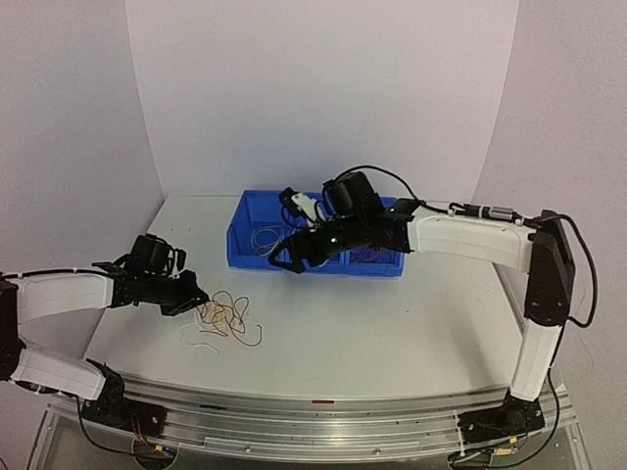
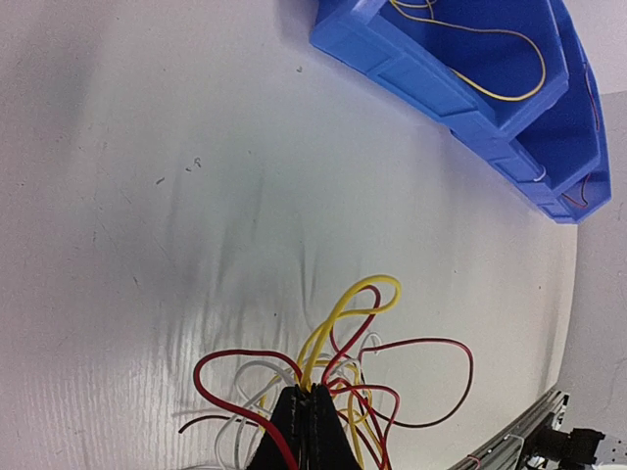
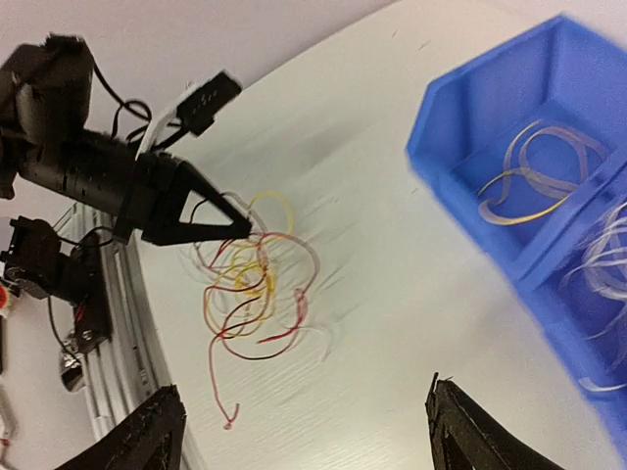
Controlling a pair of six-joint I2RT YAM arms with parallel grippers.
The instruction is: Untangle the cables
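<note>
While the left gripper is shown pinched shut on the cables, the right gripper is seen spread wide near the blue bin's edge, with table between tangle and bin.

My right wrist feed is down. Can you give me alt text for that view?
The left gripper, closed, pinches a loose tangle of red, yellow and white cables on the white table. A blue bin holding more cables sits at right. The right gripper hangs open and empty below.
</note>
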